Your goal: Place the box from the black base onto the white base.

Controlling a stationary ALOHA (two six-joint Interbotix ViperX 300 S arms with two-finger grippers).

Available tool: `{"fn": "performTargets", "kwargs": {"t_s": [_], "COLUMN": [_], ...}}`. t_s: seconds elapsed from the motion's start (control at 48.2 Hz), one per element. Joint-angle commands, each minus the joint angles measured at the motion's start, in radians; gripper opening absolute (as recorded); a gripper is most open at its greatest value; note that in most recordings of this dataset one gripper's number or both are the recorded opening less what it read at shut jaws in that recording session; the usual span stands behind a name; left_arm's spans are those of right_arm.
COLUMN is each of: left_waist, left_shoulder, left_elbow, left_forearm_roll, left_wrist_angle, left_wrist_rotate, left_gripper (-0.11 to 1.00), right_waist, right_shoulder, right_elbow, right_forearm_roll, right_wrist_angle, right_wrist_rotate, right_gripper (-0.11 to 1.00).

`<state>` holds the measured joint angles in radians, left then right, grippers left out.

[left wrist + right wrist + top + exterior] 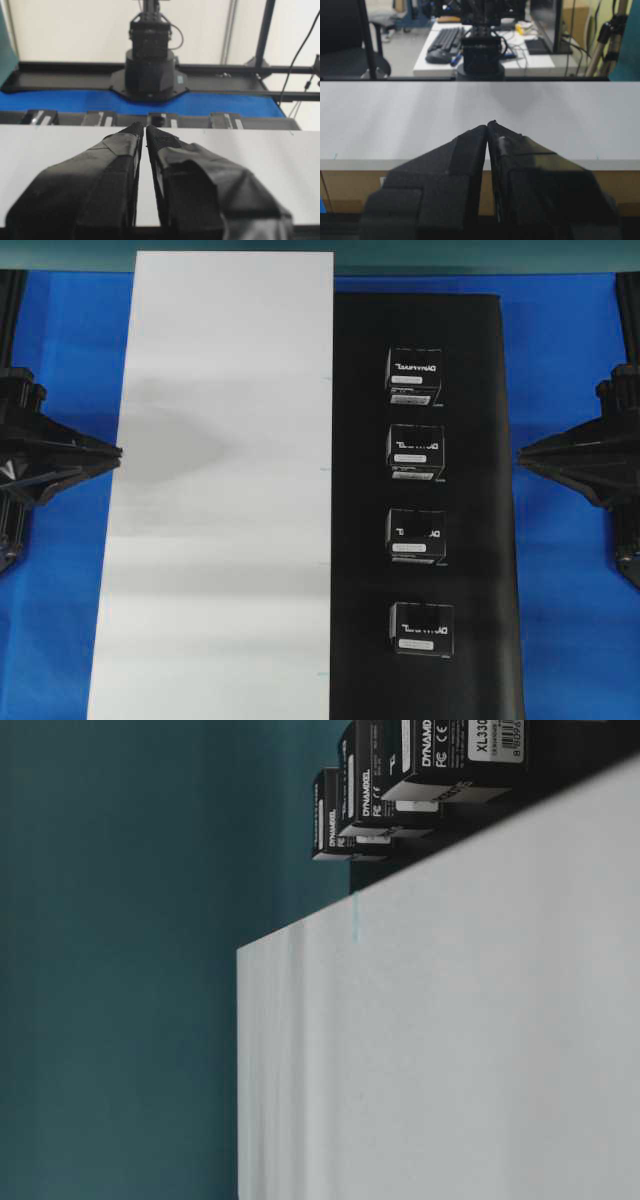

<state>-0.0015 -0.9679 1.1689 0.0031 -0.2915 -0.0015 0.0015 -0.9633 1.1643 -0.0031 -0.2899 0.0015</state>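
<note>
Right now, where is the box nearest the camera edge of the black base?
In the overhead view, that box sits low on the black base, right of the white base, last in a column of four boxes.

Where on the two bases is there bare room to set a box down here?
The white base is bare all over. On the black base, the strip beside the white base is free, and a slightly wider one along the opposite edge; the middle is crowded by the column of four boxes.
</note>
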Motion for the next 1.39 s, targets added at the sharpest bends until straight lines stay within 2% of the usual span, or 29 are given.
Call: {"fn": "performTargets", "kwargs": {"t_s": [0.0,0.083,0.208,0.478,0.602,0.768,0.872,1.038,1.163,1.37], "left_waist": [0.006,0.006,0.006,0.006,0.006,0.006,0.006,0.008,0.008,-0.003], "left_shoulder": [0.017,0.017,0.012,-0.014,-0.017,-0.014,-0.017,-0.014,-0.014,-0.012], "left_elbow": [-0.048,-0.084,-0.129,-0.167,-0.178,-0.202,-0.207,-0.207,-0.21,-0.23], "left_forearm_roll": [0.012,0.012,0.012,0.012,0.012,0.012,0.012,0.012,0.012,0.012], "left_wrist_angle": [0.028,0.086,0.16,0.235,0.282,0.344,0.354,0.38,0.383,0.393], "left_wrist_rotate": [-0.032,-0.049,-0.054,-0.055,-0.058,-0.058,-0.058,-0.058,-0.058,-0.066], "left_gripper": [0.14,0.08,-0.02,-0.02,-0.02,-0.02,-0.02,-0.02,-0.02,-0.02], "right_waist": [-0.002,0.006,0.006,-0.021,-0.098,-0.265,-0.319,-0.374,-0.434,-0.538], "right_shoulder": [0.006,0.008,0.008,0.006,0.003,0.002,0.0,0.011,0.051,0.147], "right_elbow": [-0.02,-0.04,-0.084,-0.202,-0.299,-0.371,-0.388,-0.387,-0.383,-0.387], "right_forearm_roll": [0.011,0.037,0.041,0.041,0.044,0.04,0.032,-0.028,-0.052,-0.049], "right_wrist_angle": [-0.005,0.04,0.186,0.517,0.712,0.936,1.008,1.106,1.137,1.154], "right_wrist_rotate": [0.012,0.034,0.077,0.103,0.123,0.146,0.137,0.091,0.025,-0.086], "right_gripper": [0.14,0.22,0.13,0.11,0.11,0.12,0.12,0.13,0.14,0.16]}}
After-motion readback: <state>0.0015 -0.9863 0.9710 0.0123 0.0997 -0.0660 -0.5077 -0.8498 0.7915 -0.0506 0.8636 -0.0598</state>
